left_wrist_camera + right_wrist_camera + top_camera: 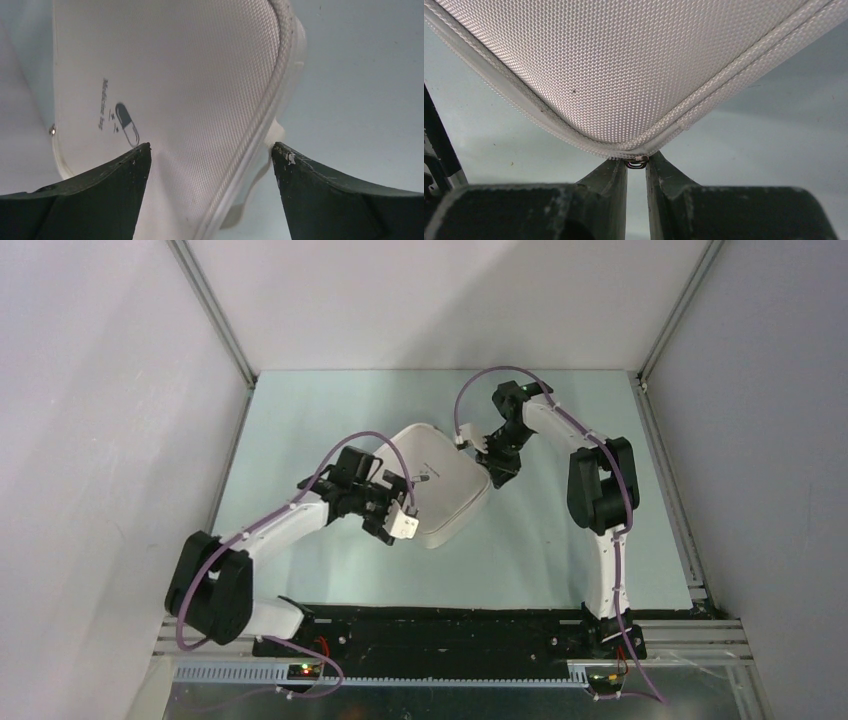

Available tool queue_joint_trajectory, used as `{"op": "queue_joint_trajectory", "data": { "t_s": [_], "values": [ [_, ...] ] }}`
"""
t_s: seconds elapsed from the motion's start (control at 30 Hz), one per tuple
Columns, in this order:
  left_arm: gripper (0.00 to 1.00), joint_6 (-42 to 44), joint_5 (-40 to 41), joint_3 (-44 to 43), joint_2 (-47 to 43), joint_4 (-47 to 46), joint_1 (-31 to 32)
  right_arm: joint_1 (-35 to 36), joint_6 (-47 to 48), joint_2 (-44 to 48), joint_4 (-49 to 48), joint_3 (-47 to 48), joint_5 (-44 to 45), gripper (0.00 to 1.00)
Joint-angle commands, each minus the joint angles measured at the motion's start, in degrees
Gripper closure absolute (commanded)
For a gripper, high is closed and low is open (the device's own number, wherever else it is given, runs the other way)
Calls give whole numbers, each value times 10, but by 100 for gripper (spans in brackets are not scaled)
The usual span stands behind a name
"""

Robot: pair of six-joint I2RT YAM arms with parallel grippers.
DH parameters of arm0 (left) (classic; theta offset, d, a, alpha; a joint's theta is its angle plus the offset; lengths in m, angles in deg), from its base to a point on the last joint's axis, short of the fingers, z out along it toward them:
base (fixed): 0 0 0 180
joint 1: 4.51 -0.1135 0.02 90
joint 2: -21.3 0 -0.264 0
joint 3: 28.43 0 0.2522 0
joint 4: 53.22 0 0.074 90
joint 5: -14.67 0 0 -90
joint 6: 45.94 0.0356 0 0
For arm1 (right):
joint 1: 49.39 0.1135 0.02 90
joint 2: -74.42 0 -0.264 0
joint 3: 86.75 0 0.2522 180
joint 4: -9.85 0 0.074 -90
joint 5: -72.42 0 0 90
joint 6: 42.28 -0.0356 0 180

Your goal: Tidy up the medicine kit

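Note:
The medicine kit (447, 483) is a white zip case lying shut on the pale table, its woven lid filling the left wrist view (190, 75) with the dark pill logo (126, 123). My left gripper (403, 518) (210, 150) stands open over the case's near-left edge, one finger above the lid and the other above the table beside a small white tab (275, 135). At the far-right corner of the kit (624, 60), my right gripper (492, 462) (636, 162) is shut on the metal zipper pull (637, 163).
The pale green table (560, 540) is boxed in by grey walls with metal rails (215, 310) at the corners. Both arm bases sit on the black bar (450, 635) at the near edge.

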Motion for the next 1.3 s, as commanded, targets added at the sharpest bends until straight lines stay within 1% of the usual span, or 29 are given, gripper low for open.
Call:
{"op": "queue_joint_trajectory", "data": {
  "t_s": [0.0, 0.07, 0.13, 0.2, 0.23, 0.27, 0.3, 0.33, 0.4, 0.5, 0.57, 0.6, 0.63, 0.67, 0.7, 0.73, 0.77, 0.8, 0.87, 0.9, 0.93, 0.97, 1.0, 1.07, 1.1, 1.17, 1.27],
  "values": [
    [7, 43, -17, -35, 47, -67, 25, -8, -25, 0, 19, 29, 18, 100],
    [8, 40, -19, -54, 71, -68, 33, -7, -31, 3, 21, 25, 15, 100],
    [11, 21, -7, -79, 101, -71, 42, -6, -28, 17, 12, 0, 12, 100],
    [19, -21, 14, -112, 134, -72, 48, -6, -20, 44, -7, -43, 17, 100],
    [25, -51, 30, -123, 145, -72, 49, -6, -19, 60, -17, -70, 26, 100],
    [29, -63, 39, -140, 162, -72, 51, -6, -24, 67, -19, -79, 31, 100],
    [37, -78, 58, -146, 169, -72, 52, -6, -29, 77, -15, -91, 35, 100],
    [42, -84, 64, -154, 179, -72, 54, -5, -51, 80, -11, -95, 36, 100],
    [48, -107, 78, -165, 190, -72, 55, -3, -97, 88, 5, -105, 30, 100],
    [51, -154, 94, -174, 204, -84, 61, 11, -166, 110, 20, -136, 10, 100],
    [52, -168, 97, -176, 206, -93, 62, 24, -191, 138, 2, -175, 4, 100],
    [52, -171, 98, -174, 206, -97, 62, 28, -196, 157, -9, -201, 3, 100],
    [49, -172, 98, -172, 205, -99, 63, 28, -202, 164, -26, -210, 2, 100],
    [40, -173, 100, -165, 201, -102, 63, 28, -205, 171, -32, -222, 7, 100],
    [35, -169, 101, -160, 188, -103, 60, 28, -210, 171, -39, -225, 11, 100],
    [27, -170, 98, -150, 179, -103, 58, 24, -212, 167, -41, -224, 18, 100],
    [25, -184, 91, -144, 150, -103, 49, 21, -214, 163, -43, -221, 21, 100],
    [19, -215, 69, -132, 134, -104, 43, 12, -215, 156, -43, -216, 23, 100],
    [14, -264, 55, -111, 80, -102, 34, 0, -217, 144, -46, -208, 28, 100],
    [12, -280, 51, -101, 44, -102, 33, -3, -215, 140, -49, -205, 30, 100],
    [10, -314, 38, -84, 25, -101, 33, -11, -213, 133, -52, -199, 33, 100],
    [9, -331, 14, -70, -8, -100, 33, -15, -212, 131, -53, -196, 34, 100],
    [7, -361, 2, -64, -22, -101, 35, -21, -212, 126, -58, -190, 35, 100],
    [7, -386, -28, -51, -41, -101, 45, -29, -214, 122, -63, -182, 35, 100],
    [8, -389, -51, -46, -38, -100, 52, -31, -215, 120, -64, -177, 34, 100],
    [9, -386, -69, -45, -17, -101, 63, -35, -218, 109, -65, -167, 37, 100],
    [12, -356, -58, -67, 49, -101, 95, -35, -217, 93, -54, -149, 42, 100]
  ]
}}
